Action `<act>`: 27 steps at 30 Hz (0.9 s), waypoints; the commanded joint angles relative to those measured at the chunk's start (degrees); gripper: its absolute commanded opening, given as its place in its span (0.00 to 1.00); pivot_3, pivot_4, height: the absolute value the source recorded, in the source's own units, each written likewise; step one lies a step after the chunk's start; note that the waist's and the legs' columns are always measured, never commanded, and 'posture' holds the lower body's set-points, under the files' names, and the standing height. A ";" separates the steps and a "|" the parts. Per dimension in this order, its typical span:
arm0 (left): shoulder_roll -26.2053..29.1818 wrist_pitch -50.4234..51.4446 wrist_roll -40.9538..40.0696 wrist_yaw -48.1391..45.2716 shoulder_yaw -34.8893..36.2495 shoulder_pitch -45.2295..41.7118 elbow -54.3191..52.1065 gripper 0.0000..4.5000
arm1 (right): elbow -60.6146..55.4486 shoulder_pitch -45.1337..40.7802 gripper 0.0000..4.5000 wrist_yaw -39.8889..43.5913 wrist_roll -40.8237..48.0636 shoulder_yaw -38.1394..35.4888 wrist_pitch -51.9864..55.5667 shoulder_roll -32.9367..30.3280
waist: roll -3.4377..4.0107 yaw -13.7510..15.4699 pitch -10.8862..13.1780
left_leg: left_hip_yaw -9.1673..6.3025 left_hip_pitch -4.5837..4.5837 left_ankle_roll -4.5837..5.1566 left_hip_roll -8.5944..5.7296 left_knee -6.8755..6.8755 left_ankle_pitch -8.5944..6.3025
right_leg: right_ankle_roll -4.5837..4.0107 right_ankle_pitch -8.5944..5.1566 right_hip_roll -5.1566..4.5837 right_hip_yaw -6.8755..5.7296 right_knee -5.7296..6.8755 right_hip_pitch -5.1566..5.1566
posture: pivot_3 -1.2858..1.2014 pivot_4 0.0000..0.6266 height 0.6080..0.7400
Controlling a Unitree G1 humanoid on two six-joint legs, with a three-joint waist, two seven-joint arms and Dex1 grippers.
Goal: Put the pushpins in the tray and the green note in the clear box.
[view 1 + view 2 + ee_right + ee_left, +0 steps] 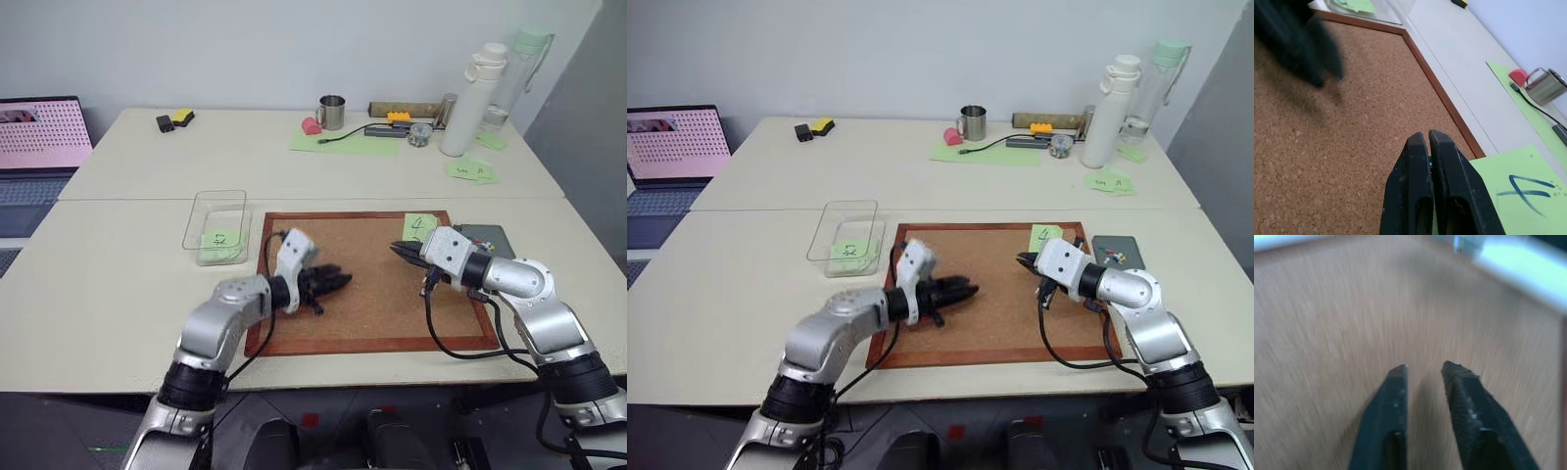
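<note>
While both hover over the corkboard (377,284), left pincer (338,281) parted, right pincer (396,251) clenched, green note (1518,188) marked "4".

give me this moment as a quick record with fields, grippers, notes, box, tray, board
left gripper: above the cork board, fingers slightly apart, nothing between them
right gripper: shut, at the board's far right corner beside a green note
cork board: brown with a red-brown frame, lying on the table
clear box: left of the board, a green note inside
second green note: at the board's far right corner, dark mark on it
tray: dark grey, right of the board, small coloured pushpins in it
</note>
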 commanded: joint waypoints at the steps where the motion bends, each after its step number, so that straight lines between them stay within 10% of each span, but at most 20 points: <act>1: -2.72 5.77 -9.97 -0.16 4.82 -5.03 -3.64 0.52 | -2.45 -1.41 0.00 1.91 -0.88 0.04 -3.88 -1.62 | -0.04 0.34 0.09 | 0.01 0.00 0.00 -0.01 0.00 0.00 | 0.01 0.00 0.00 0.00 -0.01 0.00 | 0.52 0.24 1.00; 12: -7.16 10.50 -18.51 1.93 7.68 -7.60 1.70 0.99 | -10.88 -2.74 0.00 7.73 -1.00 1.91 -8.51 -4.02 | -0.11 0.54 0.35 | -0.06 0.01 -0.03 -0.01 0.02 0.01 | 0.01 0.00 0.02 -0.01 0.02 0.01 | 0.52 0.24 1.00; 23: -9.67 9.37 -21.03 1.84 8.25 -9.79 5.49 0.99 | -15.01 -4.29 0.00 10.43 -0.99 3.74 -10.55 -3.90 | -0.14 0.66 0.39 | -0.06 0.01 -0.03 -0.03 0.04 0.01 | 0.01 0.02 0.00 -0.01 0.02 0.02 | 0.52 0.24 1.00; 27: -9.91 11.42 -25.13 1.05 9.41 -9.49 3.87 0.85 | -14.50 -5.14 0.00 11.01 -0.70 3.72 -10.80 -3.96 | -0.15 0.66 0.39 | -0.07 0.01 -0.04 -0.03 0.05 0.01 | 0.01 0.02 -0.01 -0.01 0.03 0.02 | 0.52 0.24 1.00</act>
